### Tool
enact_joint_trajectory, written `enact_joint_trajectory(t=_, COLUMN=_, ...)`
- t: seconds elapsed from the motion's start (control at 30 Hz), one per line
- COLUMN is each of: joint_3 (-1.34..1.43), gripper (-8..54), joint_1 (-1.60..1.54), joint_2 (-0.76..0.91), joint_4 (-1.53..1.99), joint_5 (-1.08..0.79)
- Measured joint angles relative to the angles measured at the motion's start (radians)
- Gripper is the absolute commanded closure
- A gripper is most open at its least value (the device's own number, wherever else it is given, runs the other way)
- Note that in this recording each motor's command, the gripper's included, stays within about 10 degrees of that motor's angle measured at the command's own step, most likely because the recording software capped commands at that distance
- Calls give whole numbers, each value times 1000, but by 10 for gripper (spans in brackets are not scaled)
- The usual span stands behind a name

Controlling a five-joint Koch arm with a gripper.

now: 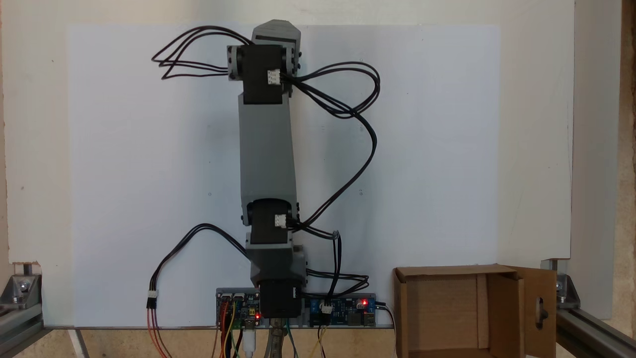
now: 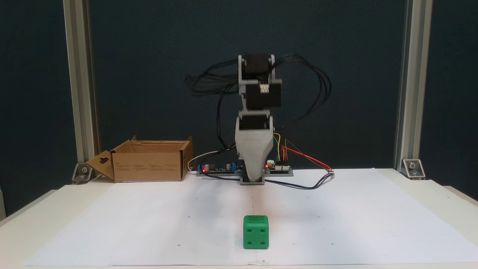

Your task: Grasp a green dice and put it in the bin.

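The green dice (image 2: 255,232) rests on the white paper near the table's front edge, showing a four-pip face. My gripper (image 2: 252,180) hangs straight down roughly above the dice, its grey tip well above the table, far out from the arm's base. Its jaws lie one behind the other, so the gap between them is hidden. The cardboard bin (image 2: 146,166) stands at the back left, a flap with a handle hole folded outward. From above, the bin (image 1: 504,308) is at the lower right, and the arm (image 1: 267,149) covers the spot where the dice lies.
Circuit boards (image 2: 278,170) and loose cables (image 2: 310,175) lie beside the arm's base. Aluminium frame posts (image 2: 78,86) rise at both back corners. White paper (image 2: 149,220) covers most of the table.
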Motion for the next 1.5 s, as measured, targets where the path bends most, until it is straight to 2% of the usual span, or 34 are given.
enact_joint_trajectory(t=1.5, joint_3=-11, gripper=31, joint_1=14, joint_2=-129, joint_4=-71, joint_5=44)
